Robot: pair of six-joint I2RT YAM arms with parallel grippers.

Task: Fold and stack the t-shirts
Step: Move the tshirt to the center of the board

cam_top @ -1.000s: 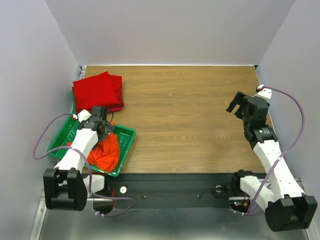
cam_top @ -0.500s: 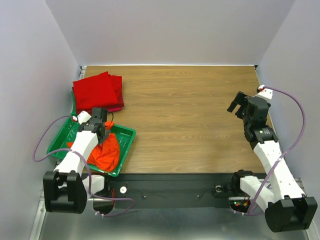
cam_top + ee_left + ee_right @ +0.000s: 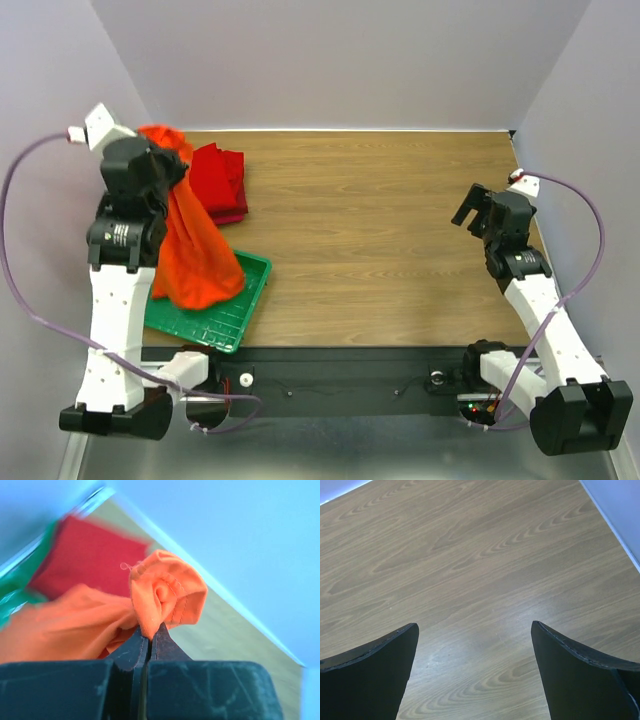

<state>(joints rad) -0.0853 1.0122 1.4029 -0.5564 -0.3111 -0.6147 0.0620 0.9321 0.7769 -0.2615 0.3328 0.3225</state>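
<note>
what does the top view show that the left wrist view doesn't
Only top: the right gripper, open over the table, and the orange shirt hanging full length down to the tray. Only left wrist: the left gripper shut on a bunched fold of that shirt, close up. Both: the orange shirt, red shirts, table.

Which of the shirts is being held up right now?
The orange shirt: it hangs from the shut left gripper over the green tray, while the red shirts lie folded flat on the table.
</note>
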